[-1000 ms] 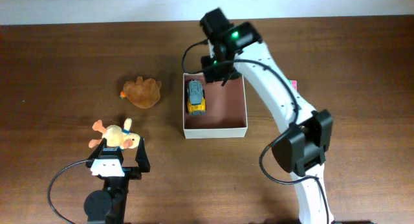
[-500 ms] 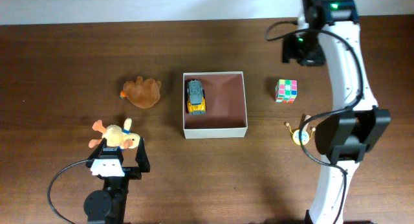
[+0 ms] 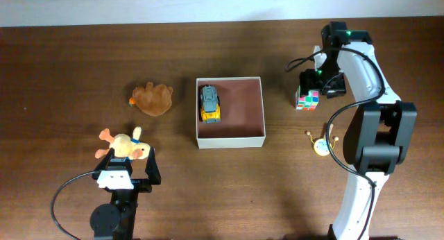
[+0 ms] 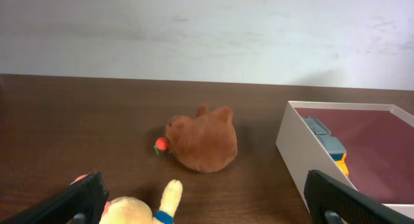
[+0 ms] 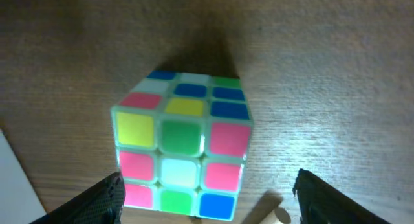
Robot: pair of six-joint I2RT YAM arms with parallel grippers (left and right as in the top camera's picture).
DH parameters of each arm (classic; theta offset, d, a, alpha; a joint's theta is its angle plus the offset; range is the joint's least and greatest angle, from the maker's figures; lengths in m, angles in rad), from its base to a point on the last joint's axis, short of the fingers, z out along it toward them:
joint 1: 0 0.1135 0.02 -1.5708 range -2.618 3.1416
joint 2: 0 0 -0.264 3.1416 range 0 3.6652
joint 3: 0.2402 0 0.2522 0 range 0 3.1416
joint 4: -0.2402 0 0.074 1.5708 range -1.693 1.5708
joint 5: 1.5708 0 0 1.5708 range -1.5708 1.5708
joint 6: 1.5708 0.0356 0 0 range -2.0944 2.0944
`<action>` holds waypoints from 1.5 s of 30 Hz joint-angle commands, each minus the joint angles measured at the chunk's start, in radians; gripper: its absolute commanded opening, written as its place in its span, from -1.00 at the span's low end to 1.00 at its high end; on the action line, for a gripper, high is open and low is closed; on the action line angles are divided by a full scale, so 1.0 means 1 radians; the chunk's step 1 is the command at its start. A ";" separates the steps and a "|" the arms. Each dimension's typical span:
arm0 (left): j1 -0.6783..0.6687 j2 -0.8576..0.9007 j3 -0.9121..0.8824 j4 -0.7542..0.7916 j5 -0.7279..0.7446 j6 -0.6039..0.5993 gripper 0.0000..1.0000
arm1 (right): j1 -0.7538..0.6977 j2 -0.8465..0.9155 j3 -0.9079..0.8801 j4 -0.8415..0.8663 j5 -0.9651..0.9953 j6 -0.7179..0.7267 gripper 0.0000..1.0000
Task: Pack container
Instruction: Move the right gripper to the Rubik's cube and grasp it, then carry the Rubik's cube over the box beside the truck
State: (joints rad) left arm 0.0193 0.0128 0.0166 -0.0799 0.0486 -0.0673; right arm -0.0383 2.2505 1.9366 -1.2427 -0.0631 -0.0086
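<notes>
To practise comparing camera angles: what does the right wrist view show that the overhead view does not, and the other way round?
Only the right wrist: the cube close up, its coloured tiles readable one by one, and the dark fingertips of the right gripper spread wide on either side of it, not touching. Only the overhead: the toy car inside the container, a brown plush, a yellow plush and a small yellow toy. Both: the cube, the right gripper over it and the wooden table.
</notes>
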 commanded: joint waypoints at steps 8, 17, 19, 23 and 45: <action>0.004 -0.008 -0.007 0.000 -0.003 0.016 0.98 | 0.019 -0.017 -0.003 0.031 -0.064 -0.021 0.64; 0.004 -0.008 -0.006 0.000 -0.003 0.016 0.98 | 0.032 -0.011 -0.045 0.095 -0.056 -0.021 0.62; 0.004 -0.008 -0.006 0.000 -0.003 0.016 0.98 | 0.031 -0.006 -0.066 0.107 -0.056 -0.021 0.61; 0.004 -0.008 -0.006 0.000 -0.003 0.016 0.98 | 0.031 -0.003 -0.104 0.130 -0.056 -0.021 0.51; 0.004 -0.008 -0.006 0.000 -0.003 0.016 0.98 | 0.031 0.003 -0.208 0.233 0.000 -0.021 0.13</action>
State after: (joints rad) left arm 0.0193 0.0128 0.0166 -0.0795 0.0486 -0.0673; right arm -0.0128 2.2505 1.7332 -1.0122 -0.0765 -0.0303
